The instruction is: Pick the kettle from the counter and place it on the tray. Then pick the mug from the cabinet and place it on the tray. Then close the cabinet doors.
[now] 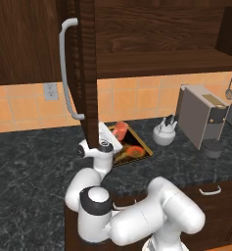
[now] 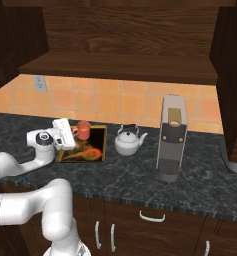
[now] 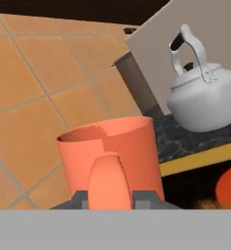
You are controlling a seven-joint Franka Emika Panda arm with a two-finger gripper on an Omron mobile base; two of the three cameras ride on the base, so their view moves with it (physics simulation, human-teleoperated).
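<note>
My gripper (image 3: 111, 197) is shut on the handle of the orange mug (image 3: 112, 156), one fingertip on each side. The mug (image 1: 120, 129) (image 2: 83, 129) stands upright over the back left part of the gold-rimmed tray (image 1: 146, 147) (image 2: 104, 145) (image 3: 204, 158). Its base is hidden, so I cannot tell if it touches the tray. The white-grey kettle (image 1: 164, 133) (image 2: 127, 142) (image 3: 204, 102) sits on the dark counter (image 1: 29, 162) just right of the tray. The cabinet (image 2: 120, 67) stands open, with its left door (image 1: 85, 73) swung out above my arm.
A tall grey coffee machine (image 1: 200, 115) (image 2: 172, 140) stands on the counter to the right of the kettle. The right cabinet door (image 2: 232, 75) hangs open at the far right. An orange tiled wall runs behind. Drawers with small handles (image 2: 152, 216) lie below the counter edge.
</note>
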